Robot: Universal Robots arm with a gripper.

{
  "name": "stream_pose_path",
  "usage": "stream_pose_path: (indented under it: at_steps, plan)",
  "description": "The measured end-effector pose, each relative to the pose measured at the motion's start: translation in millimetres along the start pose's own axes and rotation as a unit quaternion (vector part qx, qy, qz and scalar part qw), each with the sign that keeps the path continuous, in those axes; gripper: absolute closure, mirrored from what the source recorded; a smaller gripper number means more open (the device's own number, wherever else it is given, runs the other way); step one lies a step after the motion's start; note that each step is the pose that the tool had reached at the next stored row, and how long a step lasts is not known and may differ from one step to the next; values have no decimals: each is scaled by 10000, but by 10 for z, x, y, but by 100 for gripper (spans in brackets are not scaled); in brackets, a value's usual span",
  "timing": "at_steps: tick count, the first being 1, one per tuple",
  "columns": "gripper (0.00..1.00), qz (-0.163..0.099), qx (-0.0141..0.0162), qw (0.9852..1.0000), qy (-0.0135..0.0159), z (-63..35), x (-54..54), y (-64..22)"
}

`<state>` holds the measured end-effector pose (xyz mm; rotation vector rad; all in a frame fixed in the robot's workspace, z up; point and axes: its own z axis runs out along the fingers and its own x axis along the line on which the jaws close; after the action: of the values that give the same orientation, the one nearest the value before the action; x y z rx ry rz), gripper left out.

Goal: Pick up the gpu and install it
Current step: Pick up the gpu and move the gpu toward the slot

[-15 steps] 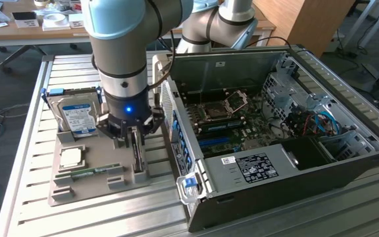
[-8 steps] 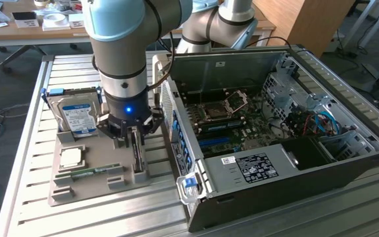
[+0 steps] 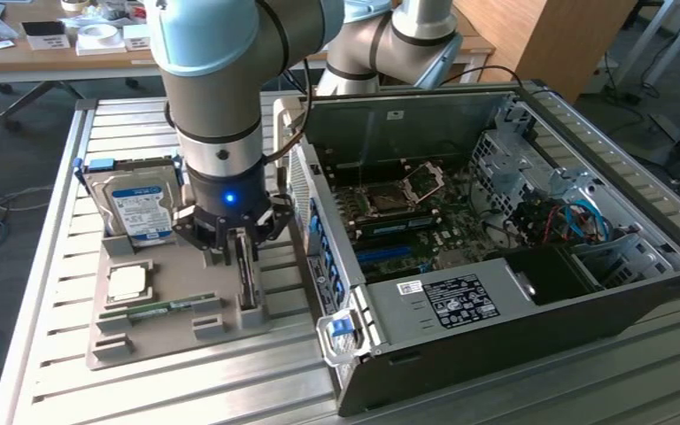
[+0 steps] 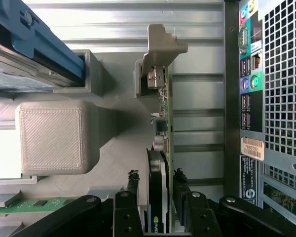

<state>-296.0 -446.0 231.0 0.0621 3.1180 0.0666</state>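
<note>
While the gpu (image 4: 160,133) is standing on edge in its holder (image 3: 151,341) beside the computer case (image 3: 494,292), the tool (image 4: 156,174) is straddling it. Its fingers (image 4: 133,180) are sitting released, not clamping.

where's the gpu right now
The gpu stands on edge in the grey holder, between the hard drive and the open computer case on the exterior view's left, with the hand straddling it.
</note>
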Motion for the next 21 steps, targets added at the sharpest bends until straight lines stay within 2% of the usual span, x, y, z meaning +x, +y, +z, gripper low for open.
stream_pose_path:
  at_steps: [16, 21]
  plan:
    - [58, 0, -1, 10000, -1, 23, -3, -2]
    - [58, 0, 0, 10000, -1, 21, -4, -26]
